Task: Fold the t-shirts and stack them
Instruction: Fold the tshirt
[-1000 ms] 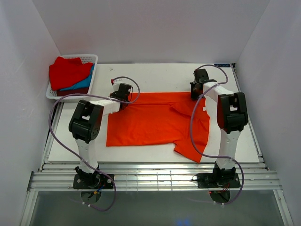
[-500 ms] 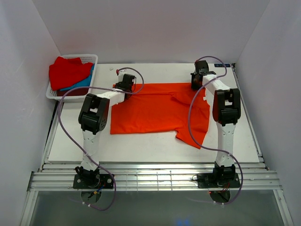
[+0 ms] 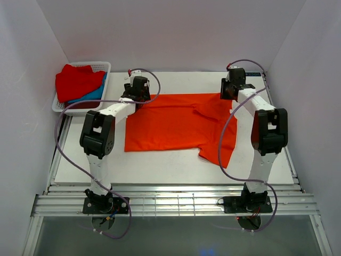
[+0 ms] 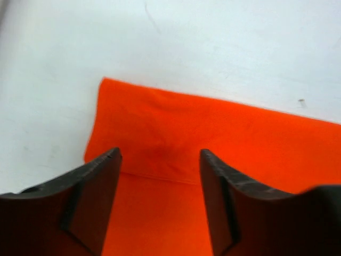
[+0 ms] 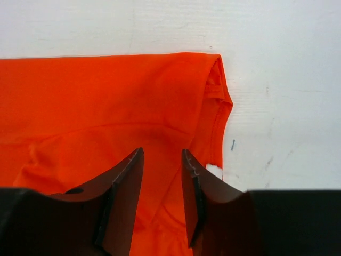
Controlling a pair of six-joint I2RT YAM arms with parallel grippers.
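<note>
Across the white table [image 3: 176,173], flat and about mid-board: the orange-red t-shirt [image 3: 170,125], seemingly folded once along its length. Long axis left to right, straight hem end pointing left, sleeve end pointing right, with one sleeve [image 3: 219,152] trailing toward the near edge. At the far-left, well apart from it: a white lattice basket [image 3: 104,66] holding a red t-shirt [image 3: 77,80] over a blue t-shirt [image 3: 95,96].

Both arms stretched out to the shirt's far edge. Over the far-left corner, the left gripper [image 3: 137,88]; over the far-right corner, the right gripper [image 3: 233,88]. Each nearest its own end of the long axis, neither nearer the middle. From both, the body of the cloth below and back toward the arm bases.

From the left wrist: left gripper [image 4: 160,153] spread wide, nothing between the fingers [image 4: 93,205], far-left corner [image 4: 106,85] just ahead on the table. From the right wrist: right gripper [image 5: 162,152] parted only narrowly, gripping nothing visible, sleeve-side corner [image 5: 216,66] just ahead and slightly right.

Probably next: a fresh grasp, with reach and approach set by that left-to-right axis.
</note>
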